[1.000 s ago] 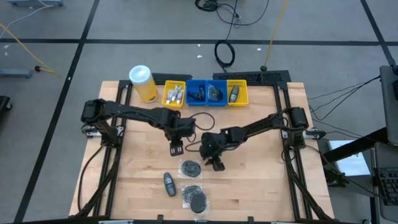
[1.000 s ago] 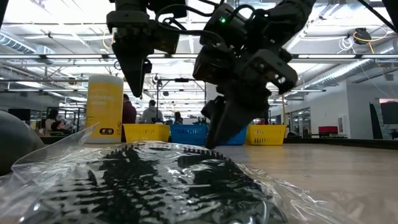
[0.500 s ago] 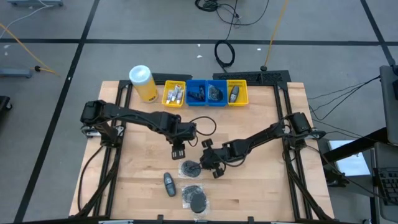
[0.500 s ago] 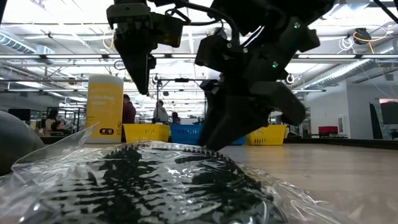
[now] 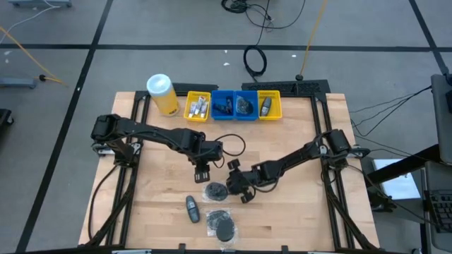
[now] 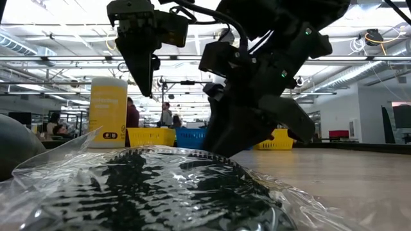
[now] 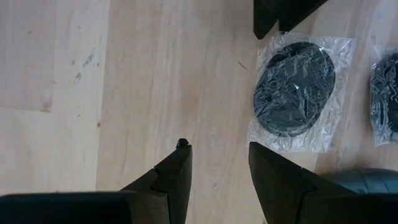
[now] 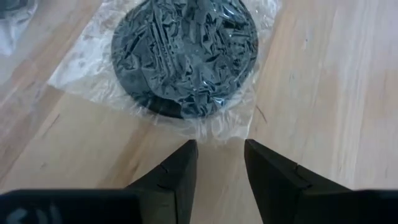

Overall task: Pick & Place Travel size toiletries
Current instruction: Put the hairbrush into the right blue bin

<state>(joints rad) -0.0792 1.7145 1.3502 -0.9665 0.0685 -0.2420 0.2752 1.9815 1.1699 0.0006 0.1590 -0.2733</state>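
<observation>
Landmark: black round puff in crinkled clear film wrap [image 5: 215,190], lying flat near mid-table on the pale wooden table [image 5: 296,204]. Round, so no long axis; film is glossy and creased, with loose edges spread on the wood.

Left of and nearer the front edge than this puff: dark grey oval bottle [image 5: 192,208], smooth, long axis running roughly front to back, slightly tilted.

Left end effector [image 5: 201,169] hangs just behind the puff, clear of the table in the low view; fingers released, with bare wood showing in the gap.

Directly in front of the landmark puff: second black round puff in clear film [image 5: 222,225], near the front edge, flat.

Right end effector [image 5: 240,189] sits just right of the landmark puff, fingers parted and empty, tips at the film's edge [image 8: 217,134]; contact cannot be told.

Far behind: row of yellow and blue plastic bins [image 5: 233,105].
</observation>
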